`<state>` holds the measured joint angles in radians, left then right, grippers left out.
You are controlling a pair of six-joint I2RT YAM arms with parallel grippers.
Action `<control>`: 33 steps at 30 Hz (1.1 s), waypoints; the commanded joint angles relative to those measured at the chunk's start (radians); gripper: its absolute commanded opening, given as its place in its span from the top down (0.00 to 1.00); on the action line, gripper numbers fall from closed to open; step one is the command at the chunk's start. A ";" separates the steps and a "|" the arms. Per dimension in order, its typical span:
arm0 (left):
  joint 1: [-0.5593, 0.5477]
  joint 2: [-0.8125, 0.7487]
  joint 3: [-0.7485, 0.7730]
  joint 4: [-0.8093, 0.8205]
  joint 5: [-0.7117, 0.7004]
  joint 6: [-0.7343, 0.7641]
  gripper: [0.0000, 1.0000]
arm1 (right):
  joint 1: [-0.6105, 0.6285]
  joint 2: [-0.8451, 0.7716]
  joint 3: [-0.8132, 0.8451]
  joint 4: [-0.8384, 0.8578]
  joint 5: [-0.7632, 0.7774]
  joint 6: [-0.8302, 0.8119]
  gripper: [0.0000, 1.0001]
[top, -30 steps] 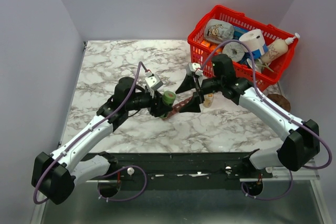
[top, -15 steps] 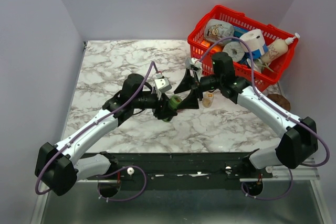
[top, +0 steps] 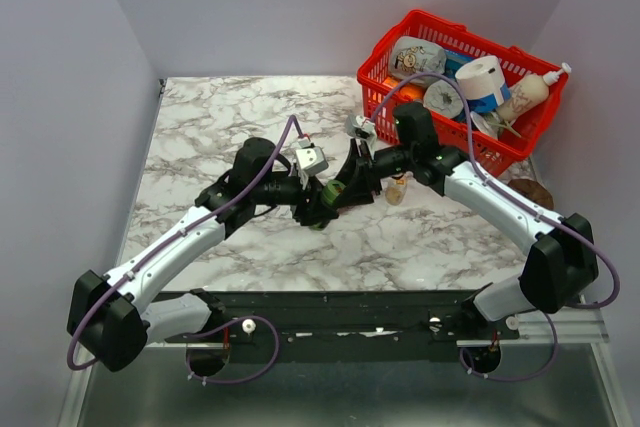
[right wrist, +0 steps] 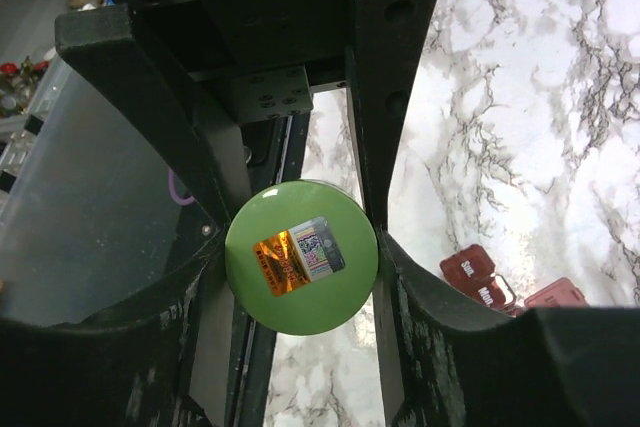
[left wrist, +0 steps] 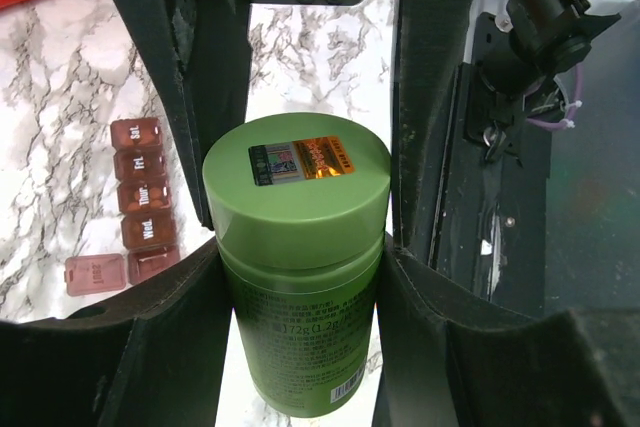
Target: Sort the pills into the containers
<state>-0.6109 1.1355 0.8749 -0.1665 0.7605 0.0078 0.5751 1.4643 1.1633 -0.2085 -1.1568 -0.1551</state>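
A green pill bottle (left wrist: pixel 300 347) hangs above the marble table, with my left gripper (left wrist: pixel 300 282) shut on its body. My right gripper (right wrist: pixel 301 257) faces it and is shut round the bottle's green lid (right wrist: pixel 301 256), both fingers touching its rim. From above, the two grippers meet at the bottle (top: pixel 328 195) in mid-table. The containers, a reddish-brown strip of day cells (left wrist: pixel 140 197), lie on the table below the bottle, one cell lid (left wrist: pixel 95 272) flipped open. The Sun and Mon cells (right wrist: pixel 478 277) show in the right wrist view. No pills are in view.
A red wire basket (top: pixel 437 19) full of bottles and rolls stands at the back right. A small amber bottle (top: pixel 398 190) stands just to the right of my right gripper. A brown round object (top: pixel 530 193) lies by the table's right edge.
My left arm has turned the green bottle toward the right gripper. The right gripper has moved onto the lid and closed from wide open.
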 commanded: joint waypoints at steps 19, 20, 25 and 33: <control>0.003 -0.319 -0.290 0.346 -0.259 -0.103 0.01 | -0.011 -0.047 -0.014 0.155 0.095 0.218 0.94; 0.003 -0.318 -0.297 0.355 -0.250 -0.106 0.01 | -0.015 -0.050 -0.020 0.193 0.100 0.267 0.94; -0.012 -0.292 -0.315 0.413 -0.286 -0.077 0.01 | -0.015 -0.044 -0.062 0.303 0.089 0.374 0.96; -0.018 -0.212 -0.245 0.374 -0.319 -0.012 0.10 | -0.017 -0.038 -0.074 0.328 0.092 0.399 0.96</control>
<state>-0.6235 0.8948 0.5838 0.1780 0.4675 -0.0555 0.5613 1.4376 1.1000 0.0502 -1.0698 0.1967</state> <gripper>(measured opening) 0.920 0.575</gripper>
